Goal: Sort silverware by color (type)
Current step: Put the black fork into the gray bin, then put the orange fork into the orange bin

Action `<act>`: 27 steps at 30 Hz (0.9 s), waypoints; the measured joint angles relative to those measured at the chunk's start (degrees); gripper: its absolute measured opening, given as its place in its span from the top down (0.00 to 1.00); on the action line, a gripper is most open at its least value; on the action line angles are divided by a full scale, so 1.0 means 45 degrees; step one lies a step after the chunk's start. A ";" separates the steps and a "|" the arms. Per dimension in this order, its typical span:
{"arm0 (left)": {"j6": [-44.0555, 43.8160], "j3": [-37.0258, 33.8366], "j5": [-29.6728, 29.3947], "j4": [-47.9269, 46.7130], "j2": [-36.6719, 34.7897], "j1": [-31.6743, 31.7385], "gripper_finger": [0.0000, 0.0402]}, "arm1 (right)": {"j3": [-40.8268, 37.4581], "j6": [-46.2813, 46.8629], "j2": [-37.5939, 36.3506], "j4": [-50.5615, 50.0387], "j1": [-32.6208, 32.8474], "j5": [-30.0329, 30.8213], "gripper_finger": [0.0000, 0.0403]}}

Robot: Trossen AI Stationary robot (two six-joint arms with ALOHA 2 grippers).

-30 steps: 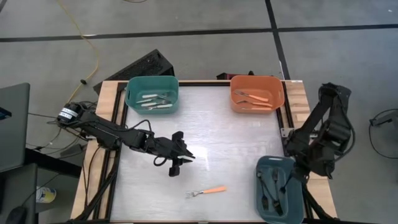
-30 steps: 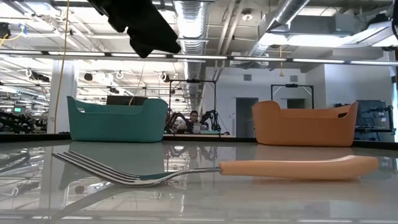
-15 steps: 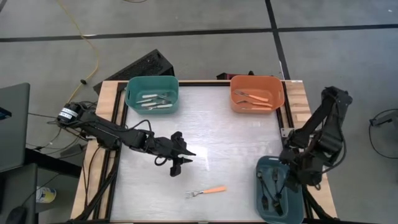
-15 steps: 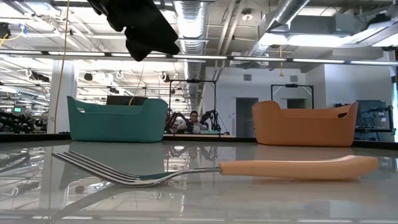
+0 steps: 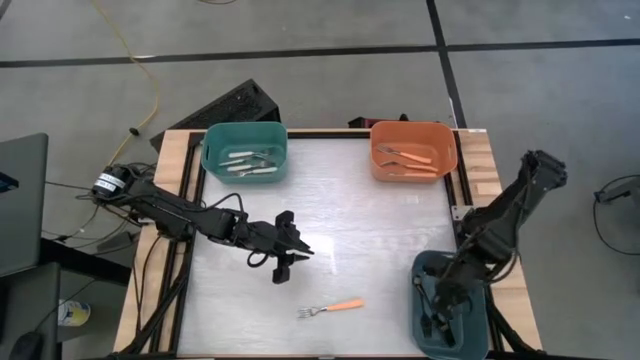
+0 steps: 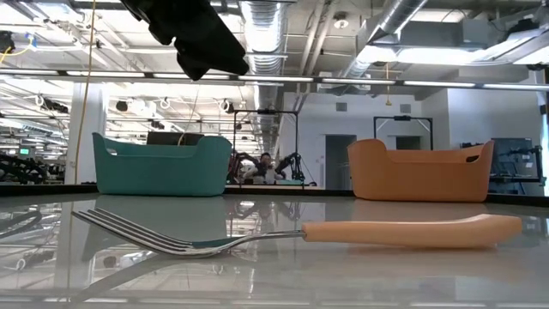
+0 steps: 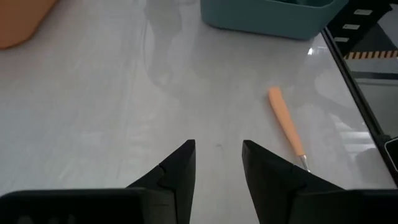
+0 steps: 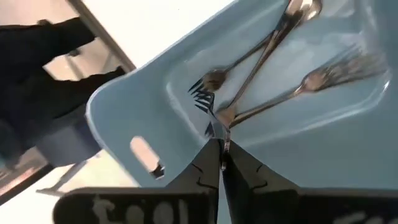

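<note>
One orange-handled fork (image 5: 332, 308) lies flat on the table near its near edge; it also shows in the low view (image 6: 300, 233) and in the left wrist view (image 7: 286, 122). My left gripper (image 5: 290, 256) (image 7: 217, 149) hangs open above the table, to the far left of that fork and clear of it. My right gripper (image 5: 438, 304) (image 8: 219, 149) is shut, above the blue-grey bin (image 5: 478, 335), where several dark forks (image 8: 292, 87) lie on the bin floor. My right gripper has a thin sliver of a fork's metal stem (image 8: 222, 134) between its fingertips, pinched there from above and pointing down into the bin. The fingers hide the spot, so which fork and which end it is cannot be told.
A teal bin (image 5: 212, 140) at the far left holds white-handled forks, and an orange bin (image 5: 380, 135) at the far right holds orange-handled ones. The blue-grey bin sits at the near right corner. Bare tabletop (image 5: 360, 230) lies between the bins.
My right arm has swung from the table's right edge toward the near left and dropped, bringing its gripper over the blue-grey bin. The orange-handled fork has stayed where it was.
</note>
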 joint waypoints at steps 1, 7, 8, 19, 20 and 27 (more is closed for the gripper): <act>0.0004 0.0000 0.0004 0.0000 0.0000 0.0000 0.71 | 0.0000 -0.0256 0.0168 -0.0029 -0.0144 0.0000 0.91; -0.0064 0.0005 0.0528 0.0000 0.0000 -0.0065 0.71 | 0.0000 -0.1307 0.1088 -0.0052 -0.0363 -0.0149 0.90; -0.0115 0.0005 0.0625 -0.0005 0.0000 -0.0083 0.71 | 0.0000 -0.1304 0.1177 -0.0115 -0.0352 -0.0180 0.90; -0.0350 0.0005 0.0602 -0.0126 0.0000 -0.0238 0.71 | -0.0005 -0.1061 0.0160 -0.2323 -0.0964 -0.1515 0.71; -0.0346 0.0005 0.0597 -0.0124 0.0000 -0.0238 0.71 | -0.0005 -0.1055 -0.0077 -0.2412 -0.1083 -0.1606 0.67; -0.0340 0.0034 0.0460 0.0156 0.0478 -0.0251 0.71 | -0.0005 -0.0330 -0.1622 -0.1692 -0.1742 -0.1315 0.48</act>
